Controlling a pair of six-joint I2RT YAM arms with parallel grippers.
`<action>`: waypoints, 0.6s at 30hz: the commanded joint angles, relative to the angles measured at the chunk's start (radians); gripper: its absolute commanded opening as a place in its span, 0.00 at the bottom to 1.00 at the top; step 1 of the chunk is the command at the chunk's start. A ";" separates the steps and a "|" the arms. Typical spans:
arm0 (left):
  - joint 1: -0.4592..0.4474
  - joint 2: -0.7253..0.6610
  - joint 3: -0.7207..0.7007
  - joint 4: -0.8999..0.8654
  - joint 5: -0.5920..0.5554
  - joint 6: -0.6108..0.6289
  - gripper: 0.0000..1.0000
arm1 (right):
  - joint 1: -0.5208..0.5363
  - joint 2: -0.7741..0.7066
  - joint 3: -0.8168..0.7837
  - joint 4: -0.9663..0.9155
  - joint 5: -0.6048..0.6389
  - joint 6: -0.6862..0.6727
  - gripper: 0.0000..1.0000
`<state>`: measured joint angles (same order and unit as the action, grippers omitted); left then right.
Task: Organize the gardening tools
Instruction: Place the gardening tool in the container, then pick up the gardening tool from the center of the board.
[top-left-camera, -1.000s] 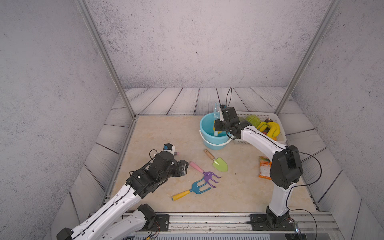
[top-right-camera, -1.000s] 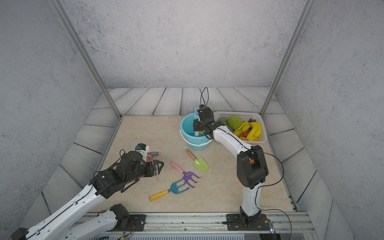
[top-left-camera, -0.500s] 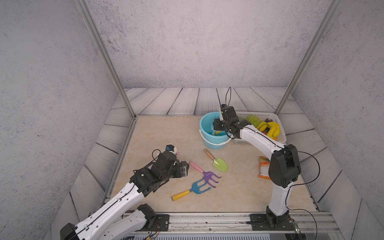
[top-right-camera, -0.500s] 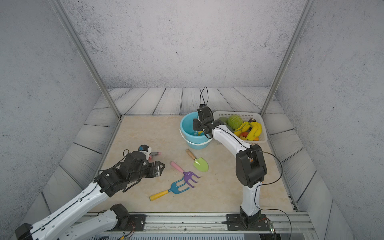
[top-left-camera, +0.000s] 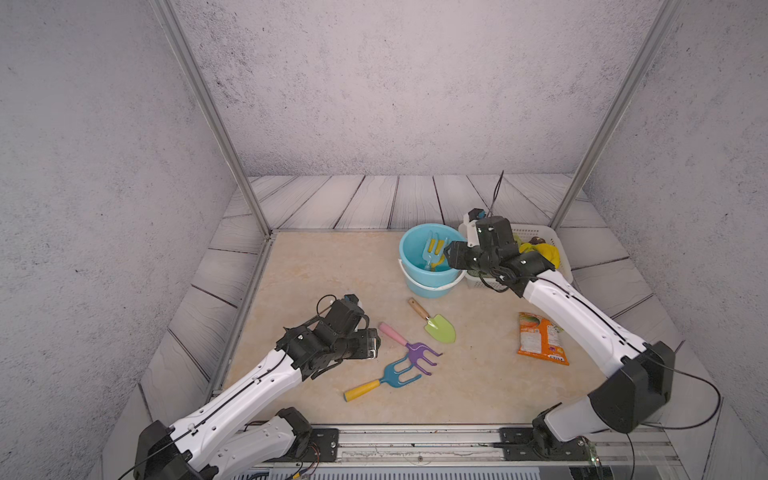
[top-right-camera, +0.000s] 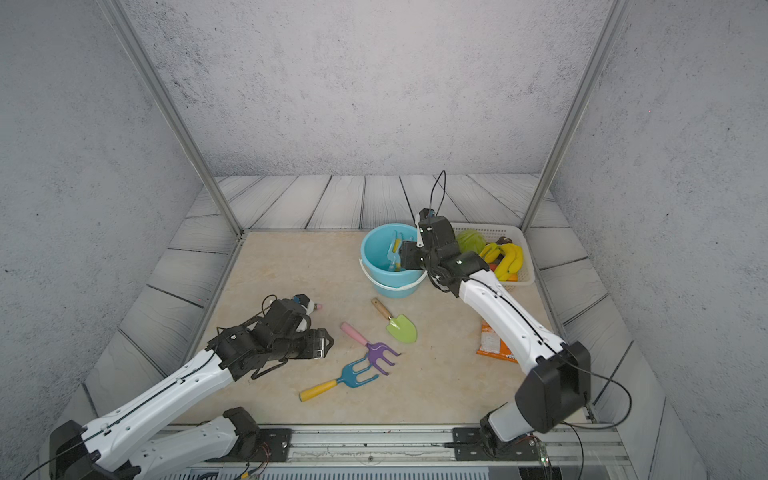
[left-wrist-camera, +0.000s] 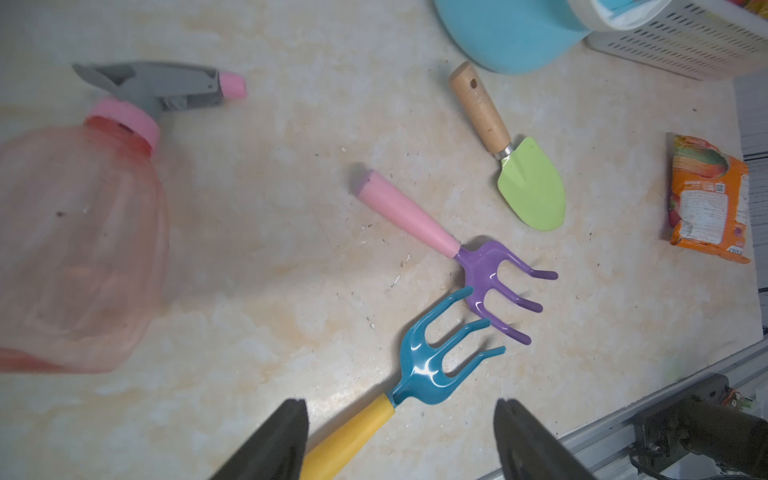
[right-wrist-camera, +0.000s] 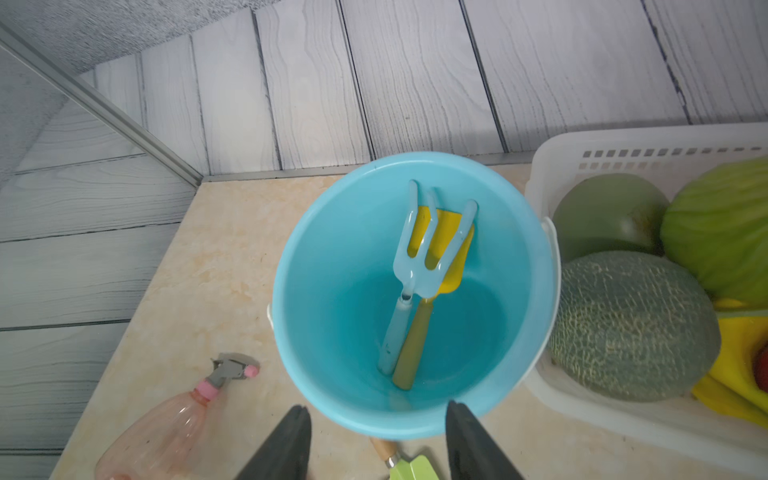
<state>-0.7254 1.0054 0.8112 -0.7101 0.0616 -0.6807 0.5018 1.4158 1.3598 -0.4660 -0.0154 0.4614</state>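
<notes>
Since a second ago the right hand (top-left-camera: 449, 254) has let go of the pale blue rake (right-wrist-camera: 419, 257) and drawn back to the near rim of the bucket (top-left-camera: 430, 286). Its fingers stand apart with nothing between them. That rake leans prongs-up inside the bucket against the yellow scoop (right-wrist-camera: 449, 232), with both handles down on the bucket's floor.

The left hand (top-left-camera: 374, 344) has eased toward the loose tools and hangs low over the surface (top-left-camera: 324, 270), also spread and empty. The pink handle end of the purple rake (top-left-camera: 417, 353) lies just beside its tips, not touching them. The blue rake (top-left-camera: 399, 374) lies nearer the robot's base, its prongs meshed with the purple ones. In the left wrist view its yellow handle runs beneath the hand, close under one finger. The green trowel (top-left-camera: 440, 330) lies between the rakes and the bucket, wooden handle toward the bucket.

Only the wrist views show the body of the spray bottle (left-wrist-camera: 79, 249), on the far side of the left wrist. In a top view just its pink nozzle tip peeks past the arm. The right wrist view alone shows the bucket's floor. The fruit basket (top-right-camera: 524, 253) touches the bucket, and an orange packet (top-left-camera: 542, 345) lies under the right arm.
</notes>
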 joint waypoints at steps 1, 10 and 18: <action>-0.008 0.052 0.021 -0.106 0.039 -0.007 0.72 | 0.001 -0.129 -0.129 -0.042 -0.040 0.034 0.58; -0.105 0.168 -0.062 -0.109 -0.012 -0.079 0.73 | 0.005 -0.373 -0.399 -0.044 -0.074 0.093 0.58; -0.171 0.222 -0.092 -0.102 -0.032 -0.078 0.75 | 0.011 -0.392 -0.476 -0.044 -0.119 0.120 0.57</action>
<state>-0.8757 1.2236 0.7357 -0.8040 0.0509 -0.7498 0.5068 1.0340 0.8898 -0.5125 -0.1040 0.5606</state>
